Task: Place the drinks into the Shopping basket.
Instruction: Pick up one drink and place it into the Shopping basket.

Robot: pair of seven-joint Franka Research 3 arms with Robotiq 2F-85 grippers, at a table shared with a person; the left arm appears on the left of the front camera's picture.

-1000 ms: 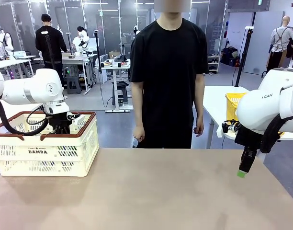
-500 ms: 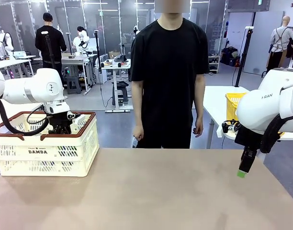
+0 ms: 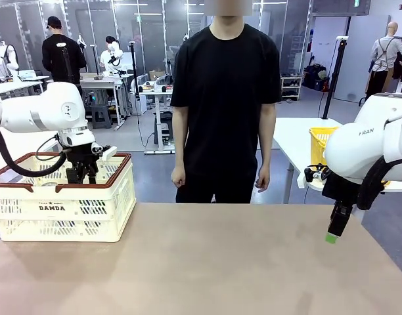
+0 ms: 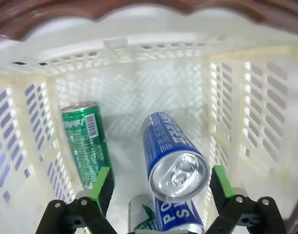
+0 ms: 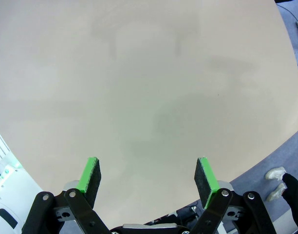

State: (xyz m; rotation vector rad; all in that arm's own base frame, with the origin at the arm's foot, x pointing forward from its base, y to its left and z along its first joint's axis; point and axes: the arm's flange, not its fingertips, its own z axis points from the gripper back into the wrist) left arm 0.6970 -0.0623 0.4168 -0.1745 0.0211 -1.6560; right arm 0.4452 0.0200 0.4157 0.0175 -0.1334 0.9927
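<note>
Drinks seen inside the Shopping basket; task judged nearly or fully done.

Front view: the left claw point(image 3: 81, 174) is seen low inside the Shopping basket point(image 3: 63, 209) at nine o'clock on the worktop point(image 3: 214, 262); the right claw point(image 3: 332, 236) hangs at three o'clock.
Left wrist view: pads are spread, gripping nothing; a blue-and-white can point(image 4: 176, 165), a green can point(image 4: 84, 144) and a third can point(image 4: 141, 217) at six o'clock are seen on the basket floor.
Right wrist view: pads are spread over bare worktop.

left hand point(image 3: 81, 176) in Shopping basket point(image 3: 63, 210) | right hand point(image 3: 332, 235) above table point(image 3: 207, 262)
</note>
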